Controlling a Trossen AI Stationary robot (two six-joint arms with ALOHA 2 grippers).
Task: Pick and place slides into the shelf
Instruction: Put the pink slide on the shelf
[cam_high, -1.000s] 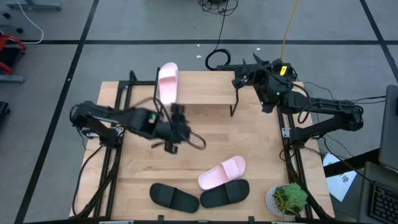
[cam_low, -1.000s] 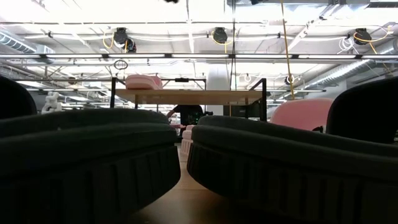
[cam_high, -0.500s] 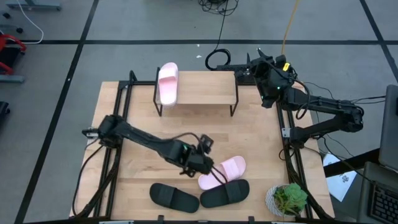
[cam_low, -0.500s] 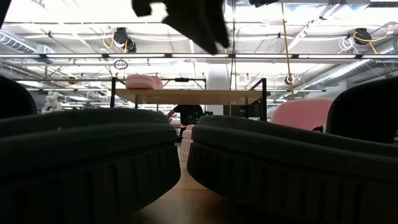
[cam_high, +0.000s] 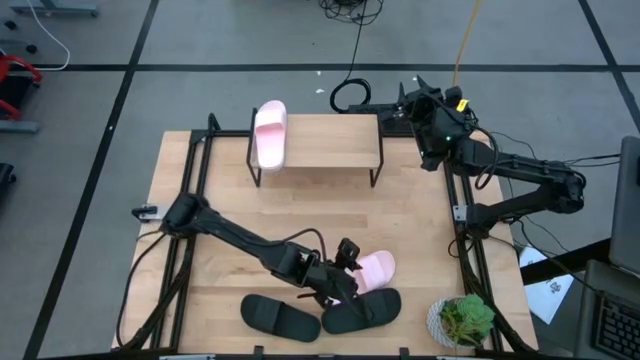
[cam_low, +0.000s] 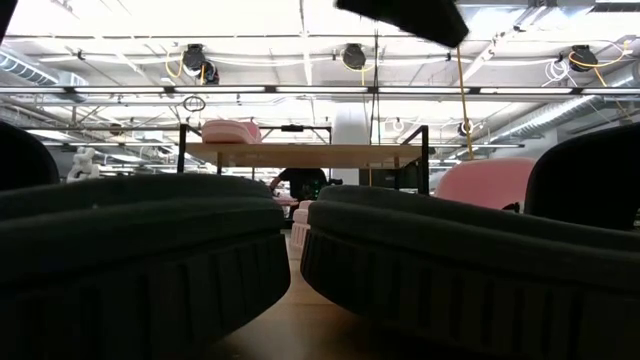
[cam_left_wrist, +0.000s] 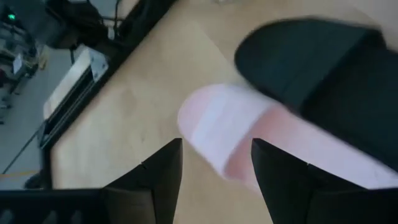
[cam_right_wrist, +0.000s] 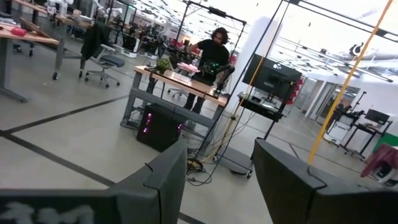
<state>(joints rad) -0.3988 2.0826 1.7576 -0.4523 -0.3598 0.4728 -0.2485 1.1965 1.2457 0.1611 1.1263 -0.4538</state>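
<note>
Pink slide (cam_high: 376, 268) on the bench (cam_high: 420, 240) under the left end effector (cam_high: 345, 275), beside 2 black slides (cam_high: 361, 310).
High view: another pink slide (cam_high: 270, 134) tops the shelf (cam_high: 330, 145); right end effector (cam_high: 405, 100) parked behind. Low view: black slides block the foreground. Left wrist: fingers (cam_left_wrist: 163, 168) half open. Right wrist: fingers apart.

Robotics lab: open hall, exposed ceiling ducts (cam_low: 345, 55), workbenches (cam_right_wrist: 180, 81), monitor (cam_right_wrist: 271, 78), taped concrete floor (cam_high: 200, 40).

Swung out from beside the shelf (cam_high: 315, 142) across the table — left gripper (cam_high: 345, 268) now down over the loose pink slide (cam_high: 372, 270), fingers spread either side.
</note>
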